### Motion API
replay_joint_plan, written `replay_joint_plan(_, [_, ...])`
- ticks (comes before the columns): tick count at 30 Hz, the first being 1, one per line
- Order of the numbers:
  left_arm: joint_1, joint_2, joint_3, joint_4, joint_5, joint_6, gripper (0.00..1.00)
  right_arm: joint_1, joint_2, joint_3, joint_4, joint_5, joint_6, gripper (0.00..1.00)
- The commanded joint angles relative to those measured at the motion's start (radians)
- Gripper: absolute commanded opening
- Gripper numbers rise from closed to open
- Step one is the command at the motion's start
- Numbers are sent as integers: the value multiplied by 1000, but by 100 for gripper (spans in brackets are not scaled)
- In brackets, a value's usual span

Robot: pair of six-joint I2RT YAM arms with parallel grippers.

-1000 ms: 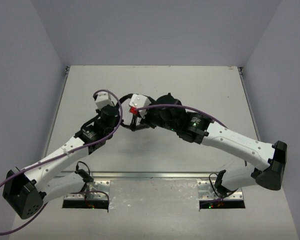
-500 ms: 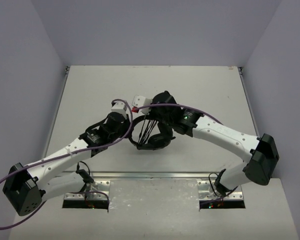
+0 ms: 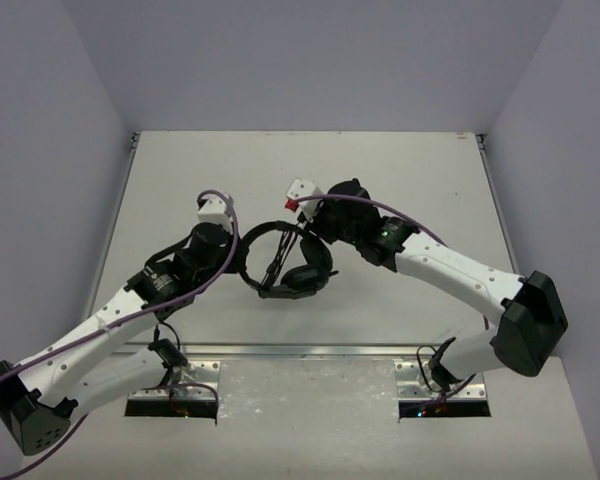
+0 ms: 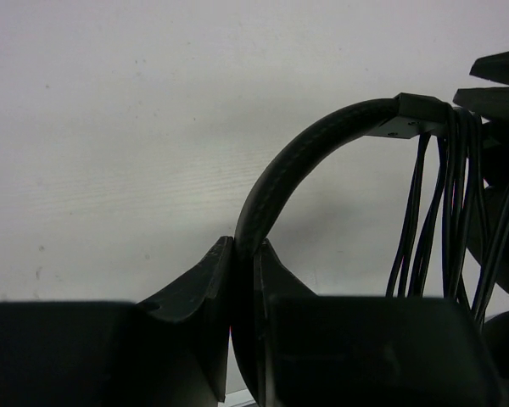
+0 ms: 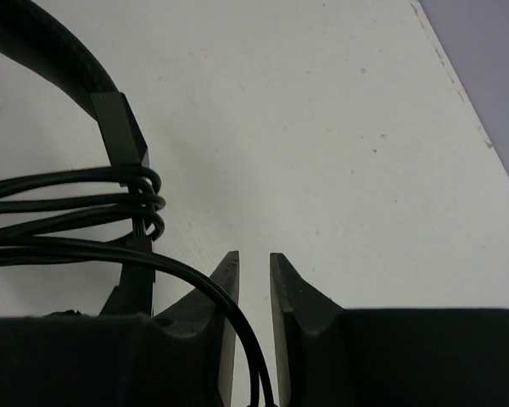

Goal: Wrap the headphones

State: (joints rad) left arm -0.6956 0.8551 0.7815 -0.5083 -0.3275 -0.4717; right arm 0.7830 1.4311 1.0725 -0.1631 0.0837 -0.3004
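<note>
Pinching the headband (image 4: pixel 322 136), the left hand (image 4: pixel 243 254) is clamped tight on the headphones (image 3: pixel 285 262), which sit over the middle of the surface (image 3: pixel 410 170), between both hands. Cable (image 4: pixel 416 212) loops are wound over the headband just right of that grip. The right hand (image 5: pixel 254 263) is at the headphones' far-right side, its fingers (image 5: pixel 301 305) parted by a narrow gap, with one cable strand crossing into that gap.

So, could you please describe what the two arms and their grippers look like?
Both the left arm and right arm have white links with black joint housings, and a thick purple cable runs along each. A white camera block sits at each wrist. The left gripper and right gripper have dark, wedge-shaped fingers.
</note>
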Motion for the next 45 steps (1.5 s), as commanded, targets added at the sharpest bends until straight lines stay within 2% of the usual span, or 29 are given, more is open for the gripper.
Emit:
replay_joint_plan(1, [-8,-51,88,7,-80,16,0,-95,-69,-19,99,-100,170,22])
replay_joint_plan(5, [-5,-50,145,60,-157,27,0,-134,-70,-45,100,-278,236,29])
replay_joint_plan(12, [17,80,271,59,-59,105,0,-200,-37,-62,99,-424,308,35])
replay_joint_plan(14, [54,114,269,66,24,104,0,-252,-25,-71,100,-458,371,40])
replay_joint_plan(15, [108,125,265,68,40,96,0,-264,-17,-84,102,-453,385,46])
replay_joint_plan(18, [240,159,240,106,142,73,0,-304,-23,-150,128,-463,440,51])
replay_joint_plan(21, [277,191,237,136,153,77,0,-340,-31,-224,152,-432,500,57])
replay_joint_plan(22, [284,211,246,140,162,84,0,-364,-31,-242,157,-432,527,62])
replay_joint_plan(24, [303,234,254,148,159,94,0,-386,-32,-282,158,-421,546,63])
replay_joint_plan(27, [372,313,274,134,147,81,0,-413,-29,-313,131,-323,606,64])
replay_joint_plan(29, [465,350,277,146,140,70,0,-418,-37,-319,100,-259,642,71])
replay_joint_plan(30, [499,390,282,154,169,70,0,-418,-44,-324,80,-256,656,77])
replay_joint_plan(31, [558,407,289,166,180,73,0,-418,-64,-328,68,-262,661,95])
replay_joint_plan(32, [586,427,291,207,188,79,0,-418,-78,-347,63,-265,667,98])
replay_joint_plan(35, [663,511,297,327,275,178,0,-418,-158,-410,79,-298,699,99])
replay_joint_plan(39, [757,672,295,494,567,232,0,-407,-260,-514,152,-400,754,99])
replay_joint_plan(42, [762,760,288,631,594,304,0,-396,-314,-554,157,-458,774,99])
replay_joint_plan(45, [763,856,302,663,604,376,1,-390,-366,-580,157,-496,782,99])
